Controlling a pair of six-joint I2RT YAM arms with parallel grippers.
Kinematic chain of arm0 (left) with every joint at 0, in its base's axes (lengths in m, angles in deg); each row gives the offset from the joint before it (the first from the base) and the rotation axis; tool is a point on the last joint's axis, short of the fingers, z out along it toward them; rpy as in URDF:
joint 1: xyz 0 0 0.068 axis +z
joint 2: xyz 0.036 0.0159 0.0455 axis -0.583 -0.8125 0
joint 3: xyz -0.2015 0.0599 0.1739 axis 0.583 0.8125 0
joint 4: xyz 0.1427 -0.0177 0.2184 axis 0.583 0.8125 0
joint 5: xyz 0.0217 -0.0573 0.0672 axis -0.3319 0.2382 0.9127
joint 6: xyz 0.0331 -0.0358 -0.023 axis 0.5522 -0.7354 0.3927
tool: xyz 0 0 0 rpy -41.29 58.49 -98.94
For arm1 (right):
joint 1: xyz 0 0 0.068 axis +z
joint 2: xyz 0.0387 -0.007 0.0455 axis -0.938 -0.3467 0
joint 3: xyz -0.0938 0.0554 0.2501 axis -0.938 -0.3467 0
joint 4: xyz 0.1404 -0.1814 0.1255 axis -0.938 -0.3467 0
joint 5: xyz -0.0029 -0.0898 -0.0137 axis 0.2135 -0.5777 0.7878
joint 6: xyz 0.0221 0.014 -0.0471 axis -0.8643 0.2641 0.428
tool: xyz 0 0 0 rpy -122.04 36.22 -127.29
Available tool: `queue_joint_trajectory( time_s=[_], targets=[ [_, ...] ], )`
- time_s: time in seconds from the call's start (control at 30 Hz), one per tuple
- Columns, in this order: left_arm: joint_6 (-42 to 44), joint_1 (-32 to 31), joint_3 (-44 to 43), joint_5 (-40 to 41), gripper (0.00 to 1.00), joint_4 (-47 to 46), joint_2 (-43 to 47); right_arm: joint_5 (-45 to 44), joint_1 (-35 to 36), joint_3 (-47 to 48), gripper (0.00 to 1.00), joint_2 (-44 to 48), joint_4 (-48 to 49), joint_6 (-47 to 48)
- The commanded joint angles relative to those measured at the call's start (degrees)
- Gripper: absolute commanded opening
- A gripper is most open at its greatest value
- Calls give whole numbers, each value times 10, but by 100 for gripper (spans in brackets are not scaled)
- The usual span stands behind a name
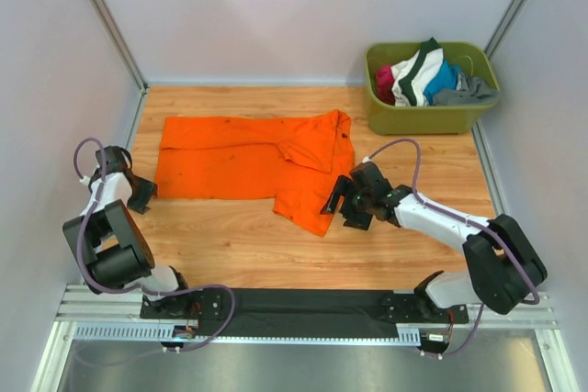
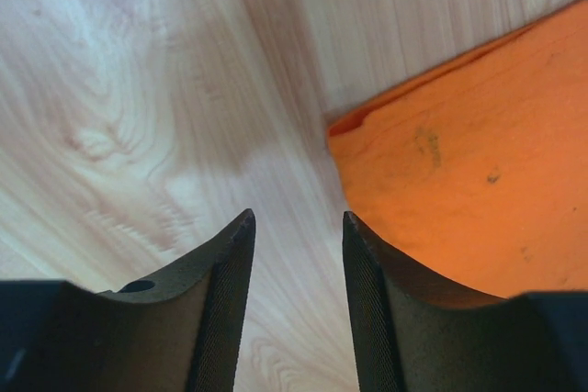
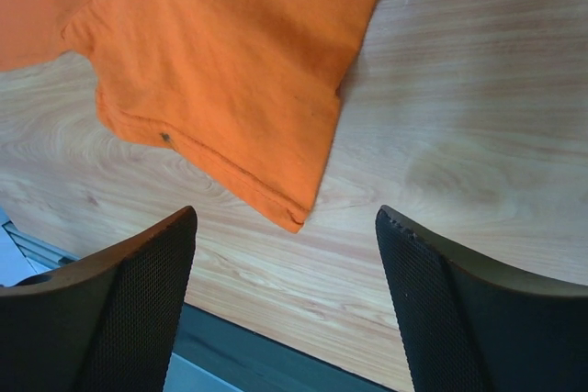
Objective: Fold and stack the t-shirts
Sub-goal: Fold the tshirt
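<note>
Nearest the bases, both hands are held open and empty: the left hand [image 2: 299, 222] with a narrow gap, the right hand [image 3: 285, 213] parted wide. Between them the orange t-shirt [image 1: 239, 158] is laid flat on the tabletop [image 1: 276, 245], its long axis set left to right. One end is found just beside each hand. Farther back, bundled clothes [image 1: 423, 75] are heaped in the green tub [image 1: 432, 118].

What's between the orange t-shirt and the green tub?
Nothing; in the top external view only bare wooden table separates the plain orange cloth t-shirt from the olive-green plastic tub.
</note>
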Motion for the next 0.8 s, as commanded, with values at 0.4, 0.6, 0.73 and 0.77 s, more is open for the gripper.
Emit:
queue_joint_trajectory(
  time_s=[0.4, 0.6, 0.73, 0.77],
  targets=[
    [-20, 4, -42, -13, 44, -97, -76, -21, 4, 24, 80, -21, 33, -13],
    [-25, 4, -26, -13, 44, -104, -84, -27, 3, 35, 80, -23, 18, -9],
    [-27, 4, -27, -13, 40, -113, -97, -20, 3, 33, 80, -26, 22, -11],
    [-28, 4, -28, -13, 37, -118, -99, -15, 4, 32, 79, -28, 22, -13]
  ],
)
